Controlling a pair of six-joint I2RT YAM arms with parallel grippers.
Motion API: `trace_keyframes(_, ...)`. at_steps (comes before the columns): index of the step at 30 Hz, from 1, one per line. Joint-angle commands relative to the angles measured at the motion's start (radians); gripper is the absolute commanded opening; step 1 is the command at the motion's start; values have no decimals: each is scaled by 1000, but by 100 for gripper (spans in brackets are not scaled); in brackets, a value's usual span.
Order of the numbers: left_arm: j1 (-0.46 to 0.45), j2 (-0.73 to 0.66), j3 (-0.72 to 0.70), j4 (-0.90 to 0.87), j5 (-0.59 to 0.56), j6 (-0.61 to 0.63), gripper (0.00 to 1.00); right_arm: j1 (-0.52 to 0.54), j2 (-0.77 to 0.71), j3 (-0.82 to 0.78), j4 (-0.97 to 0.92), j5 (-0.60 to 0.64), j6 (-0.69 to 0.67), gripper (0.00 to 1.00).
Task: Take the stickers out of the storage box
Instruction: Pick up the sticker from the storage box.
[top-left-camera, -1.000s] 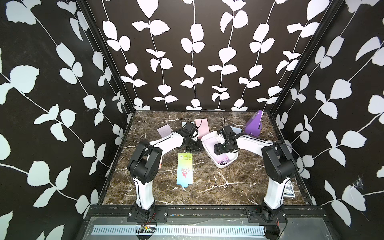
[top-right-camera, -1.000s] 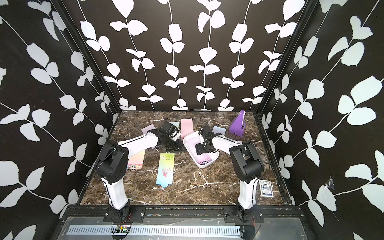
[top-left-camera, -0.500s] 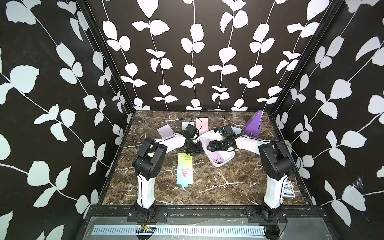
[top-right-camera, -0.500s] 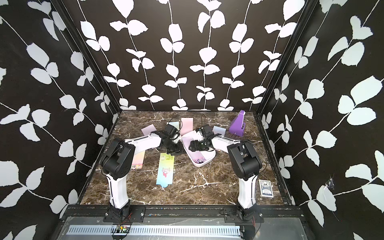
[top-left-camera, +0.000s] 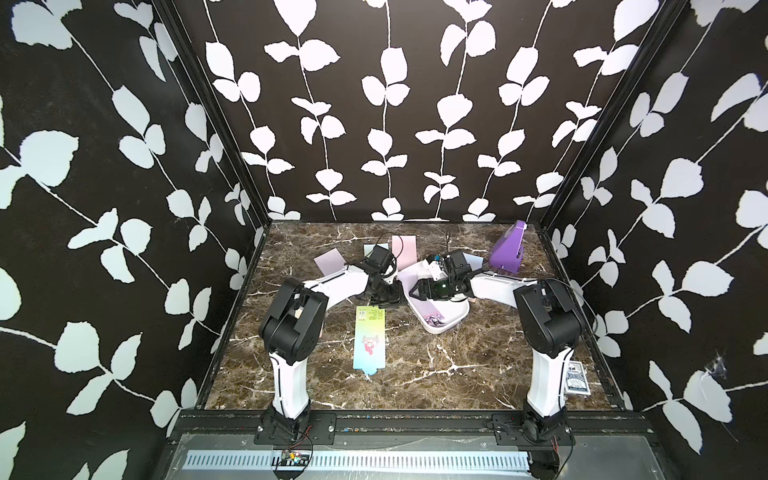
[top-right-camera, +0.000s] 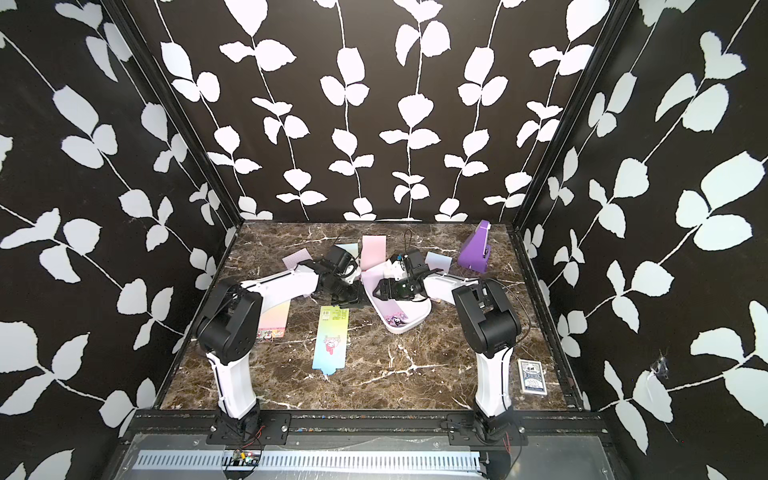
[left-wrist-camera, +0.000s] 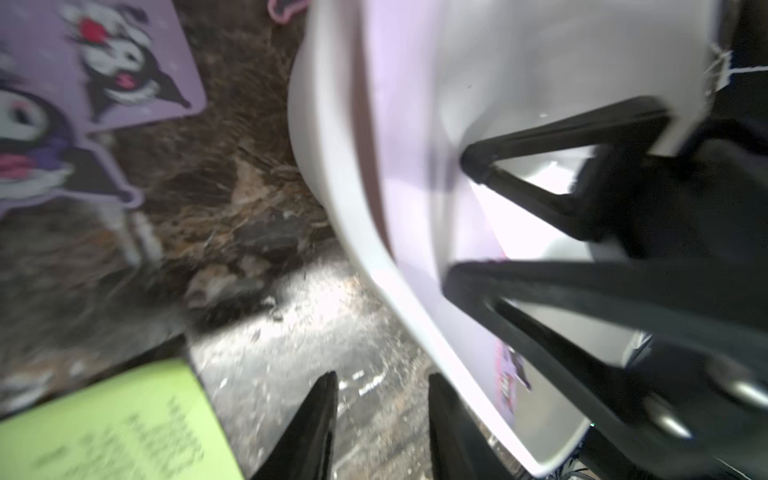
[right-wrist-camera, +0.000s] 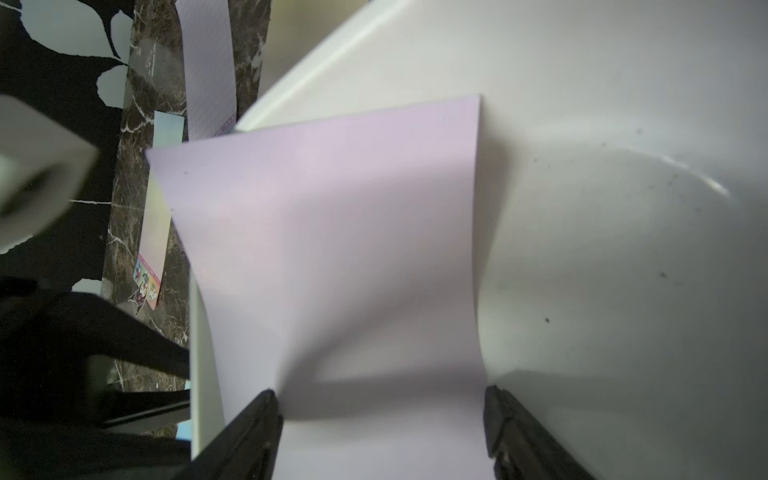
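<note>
Robot lab test booth; leaf-print wall panels (top-left-camera: 382, 104) enclose marble-look tabletop (top-left-camera: 436, 374); black mounting rail (top-left-camera: 415, 426) in front

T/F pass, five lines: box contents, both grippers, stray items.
1. The storage box is empty. False: a lilac sheet lies in it.
2. The right gripper is inside the box, open across that sheet's width. True.
3. The left gripper holds the green-to-blue sheet. False: it is open and empty beside the box; that sheet lies flat on the table.
4. The purple wedge stands at the table's far right corner. True.
5. The card box lies at the near left. False: near right, by the right arm.
</note>
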Motion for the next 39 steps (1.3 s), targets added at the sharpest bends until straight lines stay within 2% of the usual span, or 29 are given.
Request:
trace_keyframes(1, 20, -126, 21, 22, -39, 9, 40, 14, 38, -44, -72, -13, 10, 78)
trace_keyframes(7, 40, -151, 19, 88, -65, -12, 40, 14, 32, -49, -71, -10, 10, 78)
trace_keyframes(12, 41, -82, 69, 91, -41, -5, 40, 15, 28, -49, -80, -4, 0, 78)
trace_keyframes(19, 47, -3, 108, 150, -68, 0, 39, 15, 29, -53, -81, -4, -2, 78)
trace_keyframes(25, 46, -41, 66, 188, -172, 3, 39, 11, 33, -48, -86, -2, -8, 78)
trace_keyframes(39, 47, 9, 49, 262, -175, 0, 36, 11, 41, -39, -94, -5, -10, 78)
